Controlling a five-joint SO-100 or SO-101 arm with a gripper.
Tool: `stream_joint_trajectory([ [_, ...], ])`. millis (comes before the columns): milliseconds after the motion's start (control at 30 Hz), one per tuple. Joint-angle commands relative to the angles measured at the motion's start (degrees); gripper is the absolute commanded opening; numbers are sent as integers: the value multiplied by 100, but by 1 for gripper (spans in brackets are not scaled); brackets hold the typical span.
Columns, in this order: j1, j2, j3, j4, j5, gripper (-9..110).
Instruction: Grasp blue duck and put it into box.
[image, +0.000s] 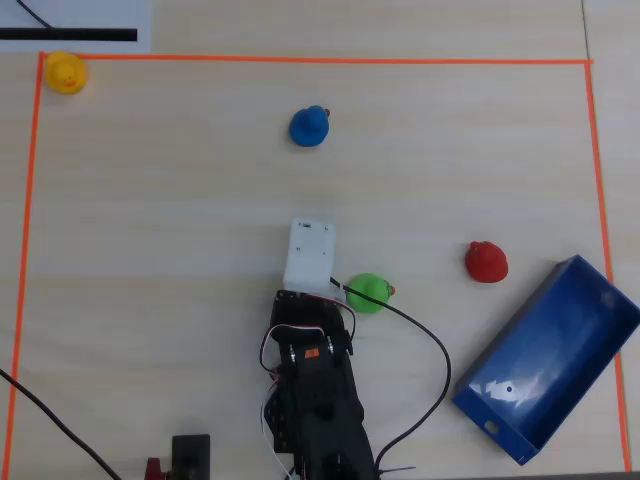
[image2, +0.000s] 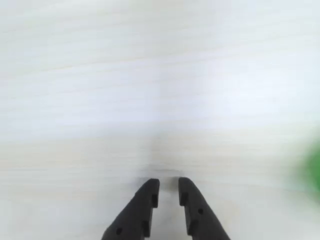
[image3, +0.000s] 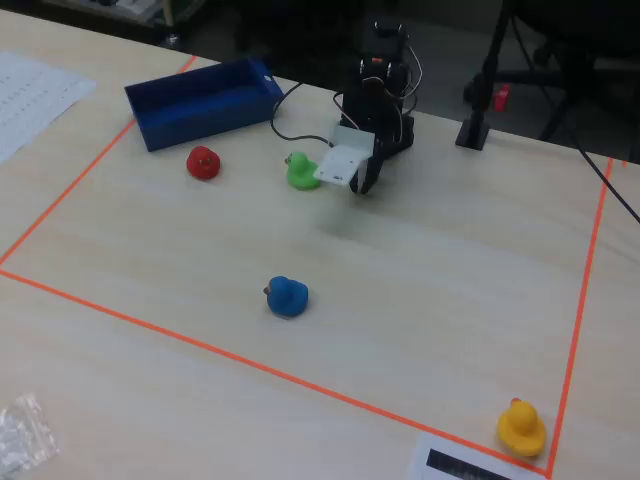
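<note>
My gripper (image2: 169, 186) nearly pressed together, empty. Blue duck (image: 309, 126) well ahead, clear desk (image: 150, 250) between: spread wide, reach straight, avoid green duck (image: 368, 293) beside.

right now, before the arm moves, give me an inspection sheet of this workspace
surface: pale wood table with an orange tape border marking a rectangle
job's things: blue duck alone on open table, well ahead of the arm; box empty, lying at an angle over the tape's right side
clutter: green duck right beside the arm, red duck near the box, yellow duck in a tape corner
grippers: gripper over bare table, fingertips close with a thin gap, holding nothing
cables: black cable loops from the arm past the green duck
surroundings: printed paper sheet and a crumpled clear plastic bag outside the tape
</note>
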Motion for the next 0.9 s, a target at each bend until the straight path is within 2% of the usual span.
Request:
stream_joint_trajectory([
  [0, 167, -53, -9, 132, 167, 0],
  [667, 220, -53, -9, 114, 79, 1],
  [867, 545, -492, -633, -554, -176, 0],
])
